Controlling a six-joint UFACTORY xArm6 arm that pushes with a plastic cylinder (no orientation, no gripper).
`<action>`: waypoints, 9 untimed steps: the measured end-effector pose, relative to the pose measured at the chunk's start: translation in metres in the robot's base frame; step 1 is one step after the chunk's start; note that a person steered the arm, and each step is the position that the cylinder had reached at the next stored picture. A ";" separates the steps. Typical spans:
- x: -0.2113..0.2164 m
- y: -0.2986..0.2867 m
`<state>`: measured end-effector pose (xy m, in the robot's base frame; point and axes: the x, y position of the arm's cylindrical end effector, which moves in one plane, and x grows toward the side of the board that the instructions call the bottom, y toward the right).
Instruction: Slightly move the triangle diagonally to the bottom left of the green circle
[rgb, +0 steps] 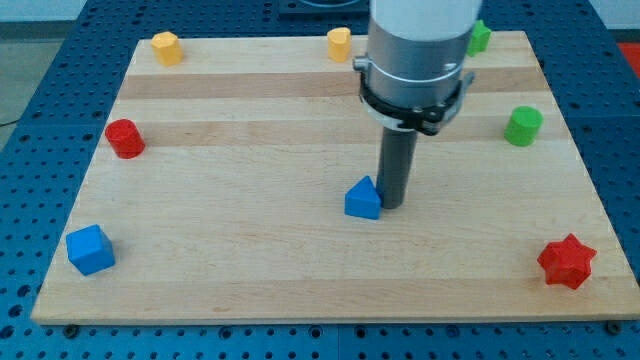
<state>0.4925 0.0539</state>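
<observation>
The blue triangle (363, 199) lies near the middle of the wooden board (250, 250). My tip (392, 207) stands just at its right side, touching or almost touching it. The green circle (523, 126) sits at the view's right, well up and to the right of the triangle. The rod hangs from the grey arm body (418, 50) at the view's top centre.
A red star (567, 262) is at the bottom right. A blue cube (90, 250) is at the bottom left. A red cylinder (125, 138) is at the left. Two yellow blocks (166, 48) (339, 44) and another green block (480, 37) line the top edge.
</observation>
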 end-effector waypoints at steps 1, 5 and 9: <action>-0.001 -0.022; 0.014 -0.093; -0.026 -0.032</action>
<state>0.4664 0.0221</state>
